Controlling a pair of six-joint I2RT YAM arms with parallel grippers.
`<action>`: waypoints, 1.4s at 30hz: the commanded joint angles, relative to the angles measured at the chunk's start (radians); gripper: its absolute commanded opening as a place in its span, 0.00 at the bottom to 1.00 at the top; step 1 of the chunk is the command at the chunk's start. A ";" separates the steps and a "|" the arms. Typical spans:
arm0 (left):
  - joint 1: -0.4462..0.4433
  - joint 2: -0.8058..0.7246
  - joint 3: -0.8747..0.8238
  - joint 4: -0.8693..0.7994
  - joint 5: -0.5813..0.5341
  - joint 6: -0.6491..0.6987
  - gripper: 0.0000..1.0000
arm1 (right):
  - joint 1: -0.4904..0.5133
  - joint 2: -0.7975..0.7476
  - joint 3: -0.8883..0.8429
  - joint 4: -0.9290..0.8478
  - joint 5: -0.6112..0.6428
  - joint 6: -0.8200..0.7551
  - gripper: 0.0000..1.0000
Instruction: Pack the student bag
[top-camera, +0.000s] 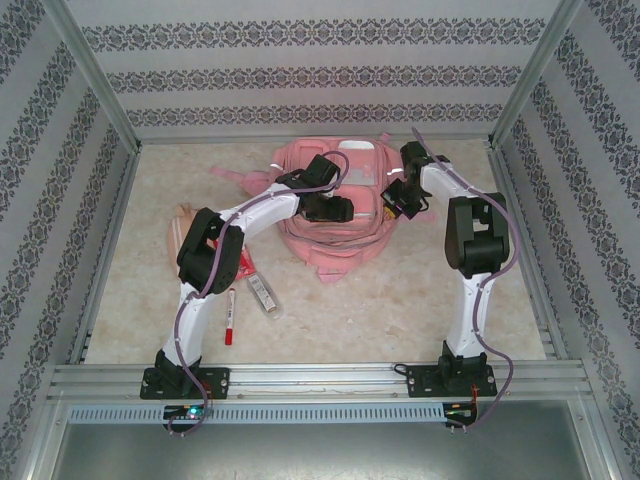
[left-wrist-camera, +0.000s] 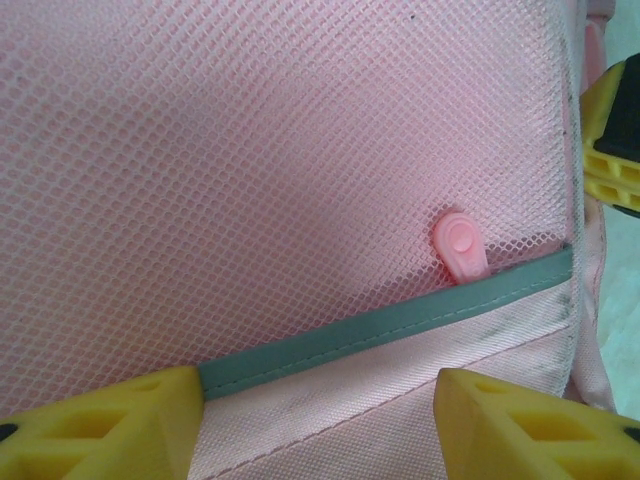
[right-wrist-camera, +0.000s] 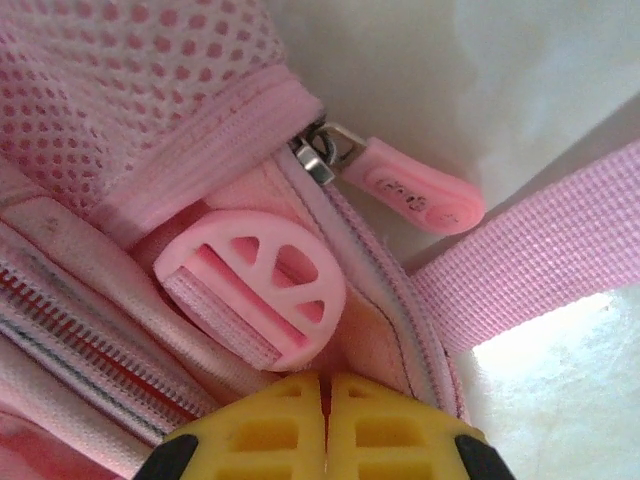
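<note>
Right wrist view: right gripper (right-wrist-camera: 325, 390) sitting pressed together short of pink rubber zipper tab (right-wrist-camera: 412, 195) on large pink fabric backpack (right-wrist-camera: 140, 90) — risking empty tug; left gripper (left-wrist-camera: 318, 412) hovering spread.

Pink student bag (top-camera: 330, 255), grey-green strip (left-wrist-camera: 400, 322) (honeycomb mesh (left-wrist-camera: 250, 150)), beige mottled table (top-camera: 400, 300), damask-striped walls (top-camera: 300, 75)

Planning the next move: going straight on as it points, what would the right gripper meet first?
Probably the round pink buckle on the student bag, just ahead of the shut right gripper; depth unclear.
</note>
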 joint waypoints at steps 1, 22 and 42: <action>0.000 0.001 -0.013 0.025 -0.041 -0.033 0.63 | 0.012 -0.067 -0.050 -0.031 0.018 0.040 0.00; 0.033 0.114 0.173 0.024 -0.126 -0.090 0.62 | 0.062 -0.397 -0.335 -0.034 -0.084 0.271 0.00; 0.048 0.036 0.304 -0.170 -0.006 0.075 0.64 | 0.096 -0.671 -0.658 0.004 -0.241 -0.058 0.32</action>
